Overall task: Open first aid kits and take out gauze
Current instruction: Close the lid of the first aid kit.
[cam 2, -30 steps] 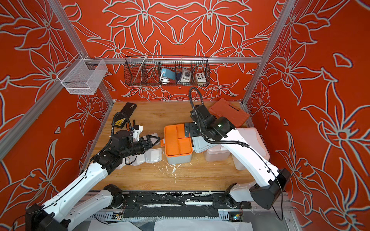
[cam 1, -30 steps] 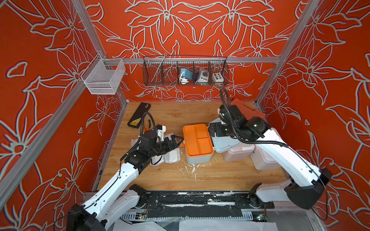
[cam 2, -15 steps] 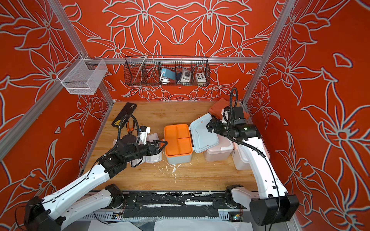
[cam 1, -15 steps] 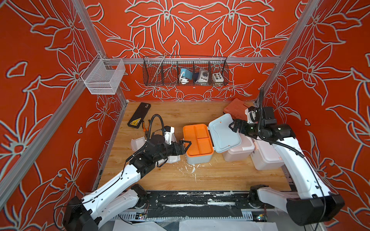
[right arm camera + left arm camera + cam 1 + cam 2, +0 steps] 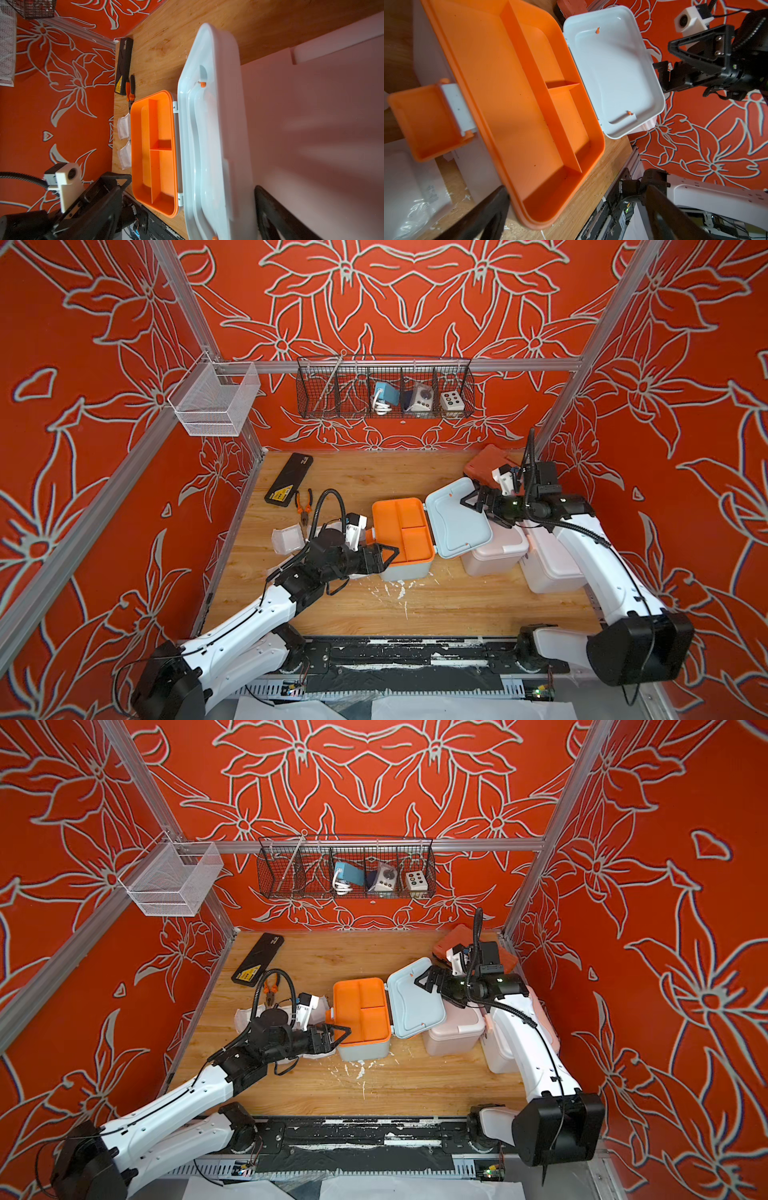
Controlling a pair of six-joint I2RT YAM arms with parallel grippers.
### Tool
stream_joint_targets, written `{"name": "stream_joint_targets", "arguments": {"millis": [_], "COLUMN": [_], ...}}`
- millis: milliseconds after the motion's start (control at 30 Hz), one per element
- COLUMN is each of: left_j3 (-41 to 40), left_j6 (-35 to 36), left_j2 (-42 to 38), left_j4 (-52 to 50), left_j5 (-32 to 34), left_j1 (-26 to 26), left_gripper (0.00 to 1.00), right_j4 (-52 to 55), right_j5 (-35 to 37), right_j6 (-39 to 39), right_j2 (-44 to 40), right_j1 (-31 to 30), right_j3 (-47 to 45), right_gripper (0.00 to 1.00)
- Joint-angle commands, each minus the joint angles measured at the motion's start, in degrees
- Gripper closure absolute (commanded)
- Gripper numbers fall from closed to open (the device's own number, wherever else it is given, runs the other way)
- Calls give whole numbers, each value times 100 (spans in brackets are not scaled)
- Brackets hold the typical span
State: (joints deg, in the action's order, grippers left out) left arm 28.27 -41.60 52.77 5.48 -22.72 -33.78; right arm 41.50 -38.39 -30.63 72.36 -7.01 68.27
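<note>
Your left pincer [image 5: 390, 558] stands open, empty, at the orange tray [image 5: 401, 526] of the blue-grey kit [image 5: 405, 572] — probably to lift it. The lid [image 5: 455, 522] rests on the pink kit [image 5: 494, 560] just before your open right pincer [image 5: 467, 504]; gauze [image 5: 286, 539] lies behind the left pincer

My left arm [image 5: 249, 619] and right arm [image 5: 602, 572] wear white shells with black joints and black shoulder housings. A ribbed black cable [image 5: 332, 494] arcs by each wrist, beside a white camera block [image 5: 356, 526]. The left fingers [image 5: 386, 548] and right fingers [image 5: 699, 34] are black triangular frames. I see two silver screws [image 5: 719, 38] on the right.
</note>
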Motion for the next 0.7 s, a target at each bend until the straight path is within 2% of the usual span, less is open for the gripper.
{"name": "stream_joint_targets", "arguments": {"millis": [0, 367, 667], "left_j3": [-91, -222, -229], "left_j6": [-67, 9, 100], "left_j2": [122, 244, 666], "left_j4": [419, 692, 1278], "left_j5": [-431, -533, -808], "left_j1": [-33, -32, -35], "left_gripper": [2, 2, 2], "right_j4": [-203, -344, -365], "right_j5": [-511, -944, -601], "right_j6": [-157, -543, -734], "right_j2": [-132, -510, -541], "right_j1": [2, -207, -1344], "right_j3": [-42, 26, 240], "right_gripper": [2, 2, 2]}}
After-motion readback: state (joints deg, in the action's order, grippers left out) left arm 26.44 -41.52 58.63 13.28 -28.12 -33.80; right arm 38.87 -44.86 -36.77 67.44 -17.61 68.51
